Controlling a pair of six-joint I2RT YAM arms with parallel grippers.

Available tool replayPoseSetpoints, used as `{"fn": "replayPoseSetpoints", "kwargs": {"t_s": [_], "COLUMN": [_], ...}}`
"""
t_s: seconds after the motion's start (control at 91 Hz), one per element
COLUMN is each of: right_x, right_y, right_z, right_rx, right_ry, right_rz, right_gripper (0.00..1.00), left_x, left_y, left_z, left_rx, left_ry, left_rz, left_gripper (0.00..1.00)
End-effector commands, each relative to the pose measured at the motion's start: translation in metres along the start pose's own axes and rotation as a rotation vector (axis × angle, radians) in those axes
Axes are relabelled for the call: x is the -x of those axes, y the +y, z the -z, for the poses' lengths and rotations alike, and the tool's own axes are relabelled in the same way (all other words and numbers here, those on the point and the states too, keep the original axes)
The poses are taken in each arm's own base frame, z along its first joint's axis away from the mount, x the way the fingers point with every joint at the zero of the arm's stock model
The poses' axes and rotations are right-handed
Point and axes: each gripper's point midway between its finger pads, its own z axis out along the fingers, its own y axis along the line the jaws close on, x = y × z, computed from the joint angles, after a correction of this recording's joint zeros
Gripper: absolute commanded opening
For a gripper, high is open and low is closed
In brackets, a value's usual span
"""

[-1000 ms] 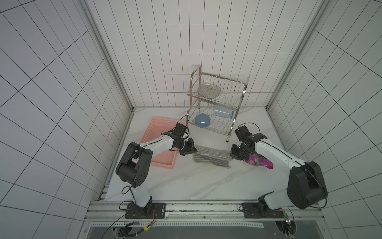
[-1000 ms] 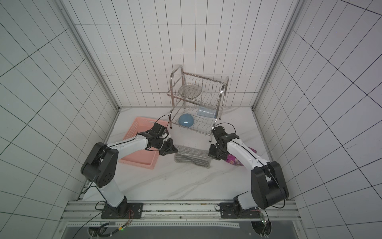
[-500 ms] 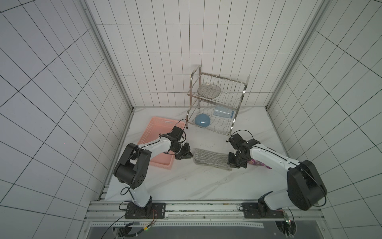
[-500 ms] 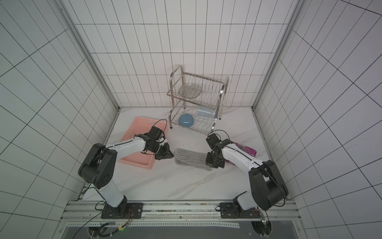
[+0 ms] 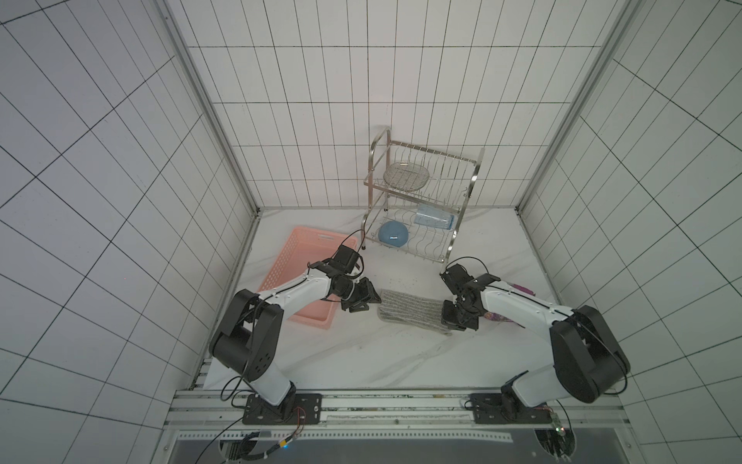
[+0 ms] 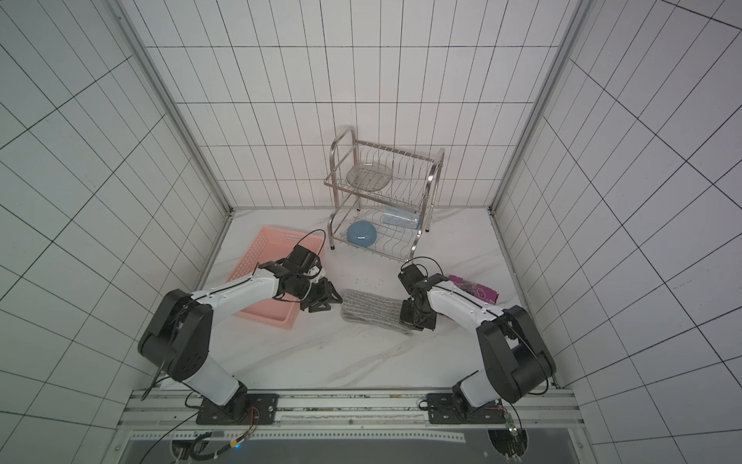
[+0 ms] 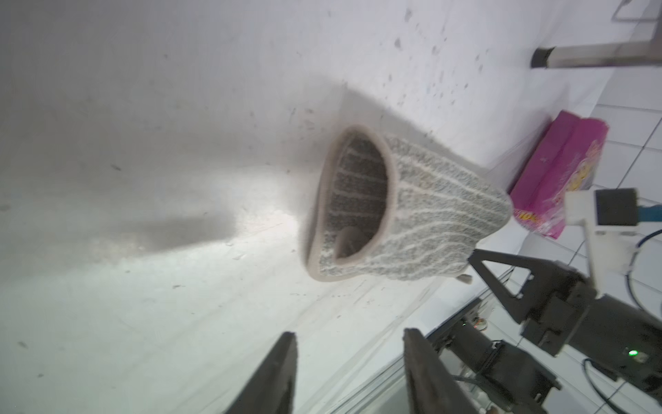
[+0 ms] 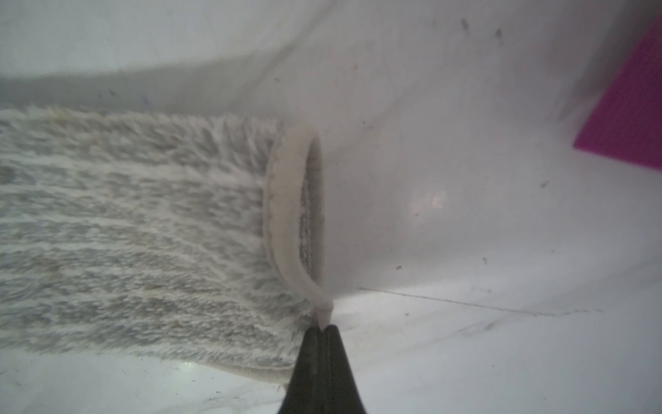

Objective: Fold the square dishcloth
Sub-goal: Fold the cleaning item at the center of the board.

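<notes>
Grey ribbed square dishcloth (image 5: pixel 409 310) lies doubled over mid-table: soft, light and limp, likely to gape open, best pinched at its bound hem corners. At its four o'clock the right gripper (image 8: pixel 322 331) is clenched on that hem; at nine o'clock the left gripper (image 5: pixel 363 303) stands parted, empty.
</notes>
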Motion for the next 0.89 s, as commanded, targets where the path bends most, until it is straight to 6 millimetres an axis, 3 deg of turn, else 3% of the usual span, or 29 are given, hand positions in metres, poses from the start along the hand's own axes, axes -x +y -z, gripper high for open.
{"fn": "replayPoseSetpoints", "kwargs": {"t_s": [0.0, 0.253, 0.572, 0.879], "right_x": [0.004, 0.007, 0.014, 0.015], "right_y": [-0.001, -0.005, -0.006, -0.005], "right_z": [0.003, 0.006, 0.001, -0.005], "right_rx": [-0.023, -0.034, -0.05, -0.057], "right_ry": [-0.038, -0.075, -0.1, -0.09], "right_rz": [0.002, 0.012, 0.007, 0.007], "right_gripper": [0.05, 0.13, 0.13, 0.13], "left_x": [0.016, 0.027, 0.035, 0.021], "left_y": [-0.008, -0.018, -0.009, -0.018], "left_z": [0.005, -0.007, -0.04, -0.045], "left_rx": [0.011, 0.006, -0.042, -0.134], "left_ry": [-0.065, -0.143, -0.149, -0.129], "left_rz": [-0.065, -0.367, -0.387, -0.4], "left_gripper": [0.63, 0.67, 0.65, 0.54]}}
